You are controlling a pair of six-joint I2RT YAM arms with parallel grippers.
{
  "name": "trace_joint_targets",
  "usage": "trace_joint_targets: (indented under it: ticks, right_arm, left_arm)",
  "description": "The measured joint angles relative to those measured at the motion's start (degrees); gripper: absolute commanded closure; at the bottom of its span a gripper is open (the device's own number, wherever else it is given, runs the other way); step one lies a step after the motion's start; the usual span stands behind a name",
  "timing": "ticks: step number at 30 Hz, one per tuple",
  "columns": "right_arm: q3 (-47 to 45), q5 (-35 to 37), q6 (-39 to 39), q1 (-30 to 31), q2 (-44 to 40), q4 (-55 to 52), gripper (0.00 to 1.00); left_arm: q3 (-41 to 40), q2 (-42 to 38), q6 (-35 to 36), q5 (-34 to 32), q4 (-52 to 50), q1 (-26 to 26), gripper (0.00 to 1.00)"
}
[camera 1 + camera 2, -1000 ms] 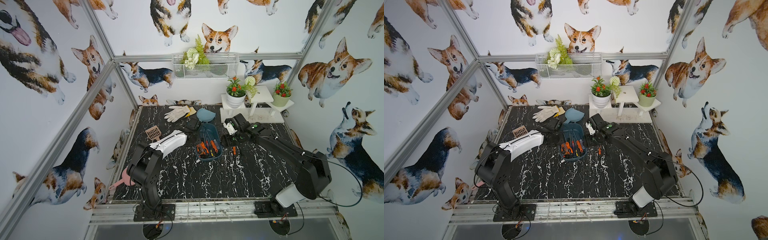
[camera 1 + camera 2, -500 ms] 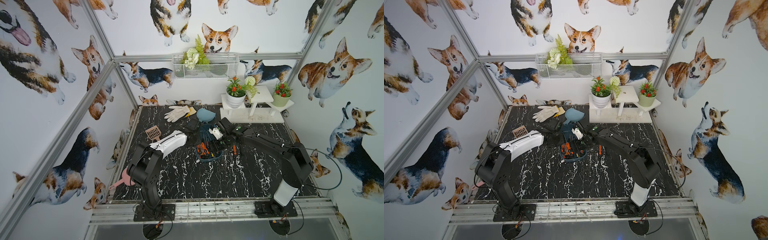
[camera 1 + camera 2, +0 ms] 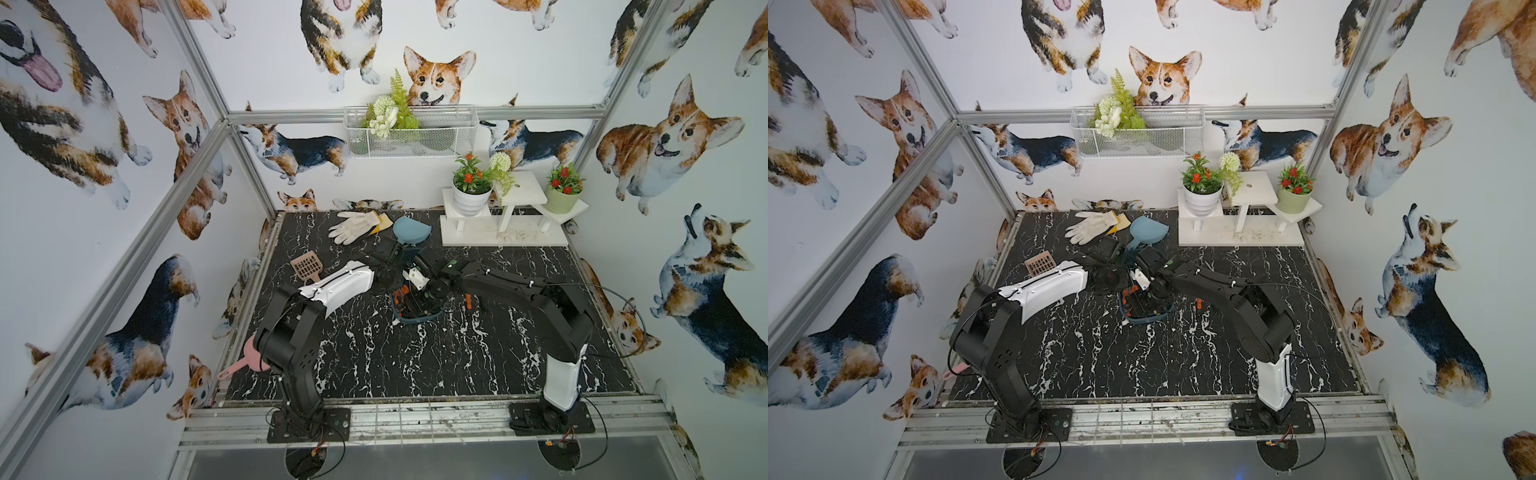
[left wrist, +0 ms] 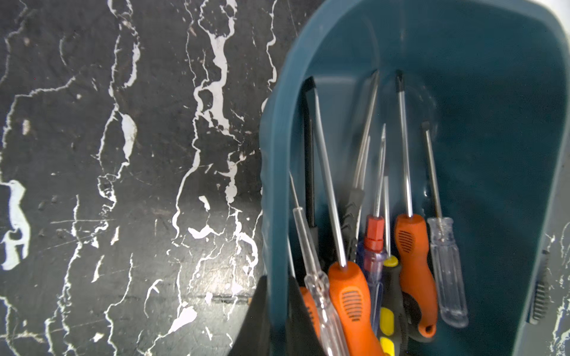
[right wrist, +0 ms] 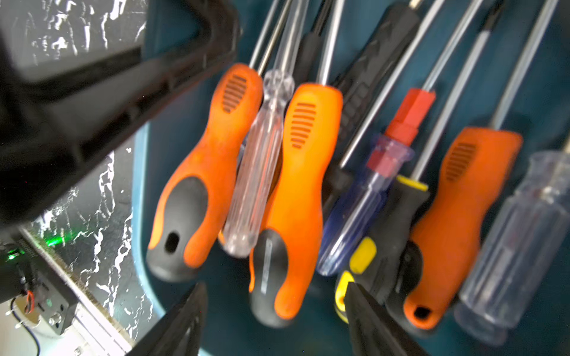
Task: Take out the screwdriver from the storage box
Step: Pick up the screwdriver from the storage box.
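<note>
Teal smooth storage box (image 4: 493, 92): left claw (image 4: 276, 317) pinches rim; right claw (image 5: 274, 286) wide over orange screwdriver (image 5: 296, 191) (ribbed grip).

Teal storage box (image 4: 493, 92), screwdrivers (image 4: 415, 262) inside (three orange-handled)

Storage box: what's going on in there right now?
The left gripper is shut on the wall of the storage box, one finger inside and one outside. The right gripper is open and hangs over the handle ends of the screwdrivers piled in the box. It grips nothing yet, so no screwdriver is being lifted out at this moment.
</note>
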Motion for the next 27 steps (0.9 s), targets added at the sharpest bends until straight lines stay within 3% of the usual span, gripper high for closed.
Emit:
trace_joint_targets:
  ticks: [12,27]
  right_arm:
    - [3.9,0.8,0.5,0.3,4.5,-1.0,0.36]
    - [4.5,0.1,1.7,0.3,5.1,-2.1,0.66]
  left_arm:
    - [-0.6,0.0,0.2,0.3,0.6,0.0,1.0]
    - [-1.0,0.0,0.8,0.3,0.3,0.1,1.0]
